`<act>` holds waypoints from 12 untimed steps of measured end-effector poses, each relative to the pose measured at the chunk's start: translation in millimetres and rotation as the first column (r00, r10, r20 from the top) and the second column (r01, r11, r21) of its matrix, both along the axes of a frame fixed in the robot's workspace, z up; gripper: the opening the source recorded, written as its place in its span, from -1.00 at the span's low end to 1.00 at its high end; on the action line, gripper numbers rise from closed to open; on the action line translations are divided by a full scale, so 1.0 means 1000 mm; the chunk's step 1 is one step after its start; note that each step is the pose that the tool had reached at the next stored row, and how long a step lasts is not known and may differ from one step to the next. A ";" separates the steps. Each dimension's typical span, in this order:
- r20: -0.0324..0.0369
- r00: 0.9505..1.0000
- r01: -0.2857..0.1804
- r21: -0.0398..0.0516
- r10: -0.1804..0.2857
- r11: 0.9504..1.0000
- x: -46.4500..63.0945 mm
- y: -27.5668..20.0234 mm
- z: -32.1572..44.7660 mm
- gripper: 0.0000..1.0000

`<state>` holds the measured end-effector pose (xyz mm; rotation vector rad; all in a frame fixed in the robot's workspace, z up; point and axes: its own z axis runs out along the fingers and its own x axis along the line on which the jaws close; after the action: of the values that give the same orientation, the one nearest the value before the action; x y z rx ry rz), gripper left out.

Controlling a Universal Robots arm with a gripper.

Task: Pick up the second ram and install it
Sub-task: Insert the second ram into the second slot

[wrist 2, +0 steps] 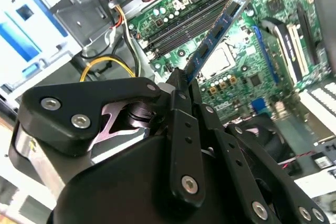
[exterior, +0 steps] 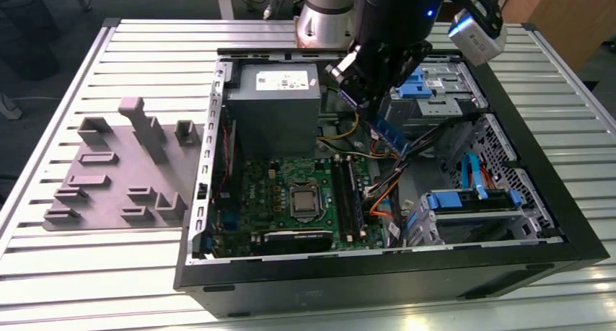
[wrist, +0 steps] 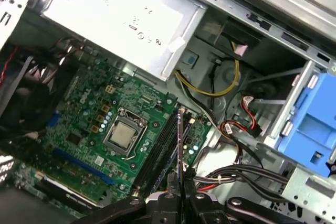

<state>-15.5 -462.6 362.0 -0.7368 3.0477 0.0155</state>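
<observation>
The gripper [wrist 2: 182,80], closed near the middle of the second ram [wrist 2: 218,32] (light, stiff, fragile; probably best held by its edges), holds it tilted above the memory sockets [wrist 2: 178,27].

matte black end effector [wrist 2: 181,80] w/ linked bars [wrist 2: 184,140], silver hex screws [wrist 2: 189,184] at pivots; silver-grey arm tube [exterior: 325,17], small blue led [exterior: 428,14], grey camera box [exterior: 478,29] at wrist.

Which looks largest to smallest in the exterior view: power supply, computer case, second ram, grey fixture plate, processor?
computer case
grey fixture plate
power supply
second ram and processor look alike, the ram raised in the gripper, so unranked.
</observation>
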 end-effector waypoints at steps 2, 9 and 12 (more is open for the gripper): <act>0.000 0.999 0.034 0.000 -0.034 0.999 0.000 0.0000 -0.0007 -0.72; 0.000 0.987 0.158 0.000 -0.158 0.987 0.000 0.0000 -0.0035 -0.72; 0.000 0.977 0.211 0.000 -0.211 0.977 0.000 0.0000 -0.0047 -0.72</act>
<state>-15.5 -462.6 357.4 -0.4087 3.1078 0.0144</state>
